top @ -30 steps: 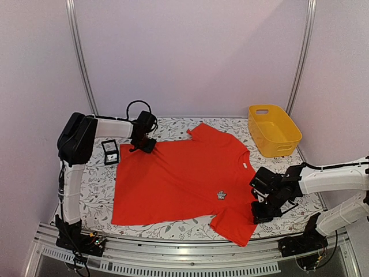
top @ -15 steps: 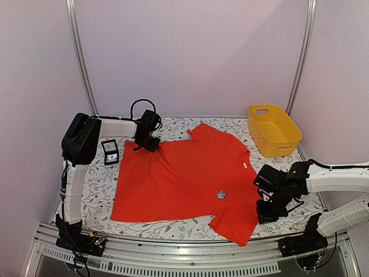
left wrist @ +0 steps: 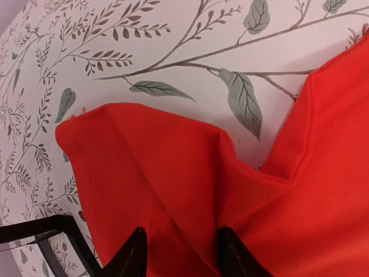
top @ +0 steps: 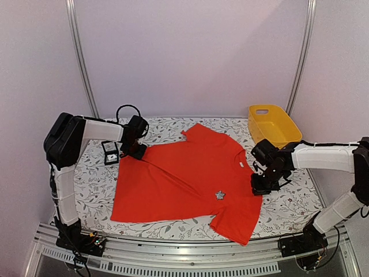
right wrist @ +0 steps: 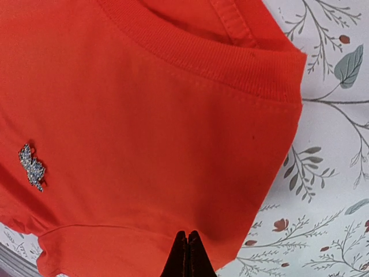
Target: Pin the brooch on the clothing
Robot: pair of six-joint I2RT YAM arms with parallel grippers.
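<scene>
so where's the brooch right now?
In the top view the brooch sits on the shirt, right of centre, just left of the right gripper; the right wrist view shows it near its left edge.

A desk covered in a white cloth printed with leafy sprigs carries two loose items besides the shirt. A yellow plastic basket stands at the desk's far right corner. A small black square box lies near the desk's left edge. An aluminium rail runs along the desk's near edge.
</scene>
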